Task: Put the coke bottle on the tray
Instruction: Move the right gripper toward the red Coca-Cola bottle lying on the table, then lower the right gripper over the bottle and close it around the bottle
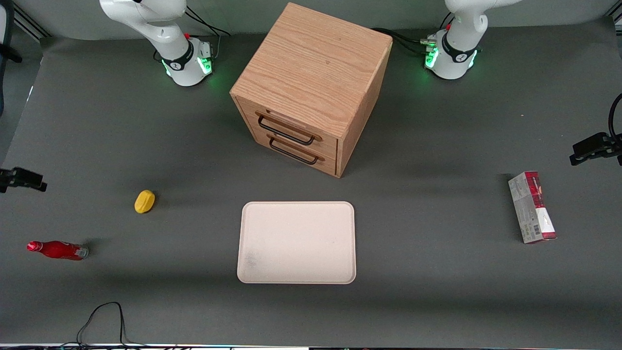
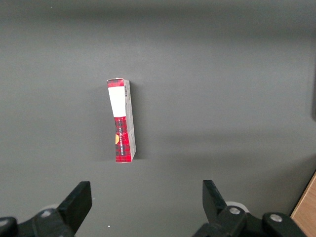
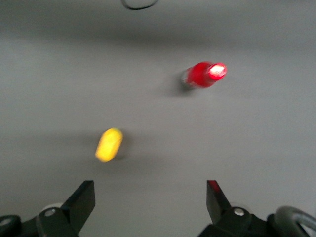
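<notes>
Your tray [image 1: 296, 242] lies bare on the grey table [image 1: 437, 291], nearer the front camera than the cabinet [image 1: 311, 87], whose two drawers [image 1: 291, 141] look shut. The bottle [image 1: 57, 250] stands upright toward the working arm's end of the table, well apart from the tray; a yellow object [image 1: 145, 201] sits near it. In the right wrist view your gripper [image 3: 150, 200] hangs spread wide, holding nothing, above the blurred bottle [image 3: 203, 74] and yellow object [image 3: 109, 144]. A carton [image 1: 532, 207] lies toward the parked arm's end.
</notes>
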